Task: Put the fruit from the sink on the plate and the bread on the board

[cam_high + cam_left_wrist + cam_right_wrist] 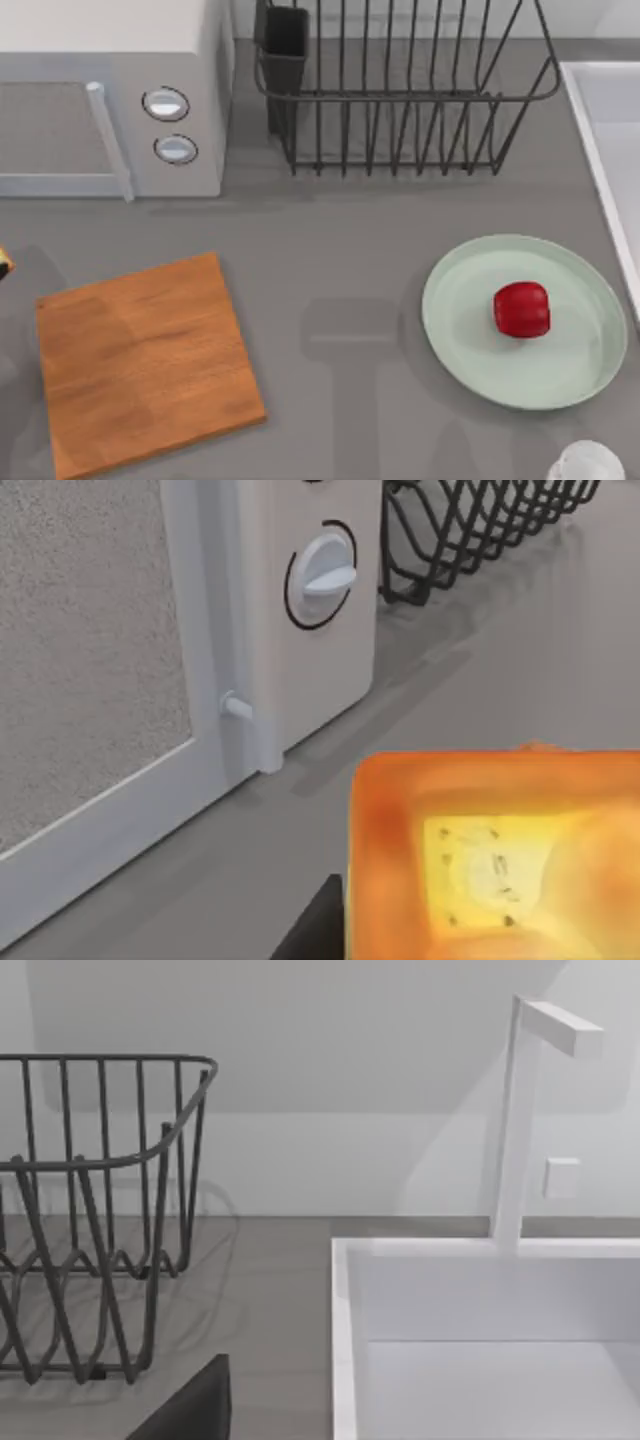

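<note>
The grey worktop [340, 300] carries a microwave [110, 95] and wire rack [400, 90] behind the plate [470, 330], w/ the sink [610, 140] to the plate's right and the board [145, 365] well to its left. The fruit [521, 309] sits on the plate, right of centre. The bread [495, 855] is up close in the left wrist view, near the microwave, beyond the board from the plate; jaws' state: can't tell for either arm.

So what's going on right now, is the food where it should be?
Fruit on plate. Bread close under left wrist camera, near microwave. Board bare.
</note>
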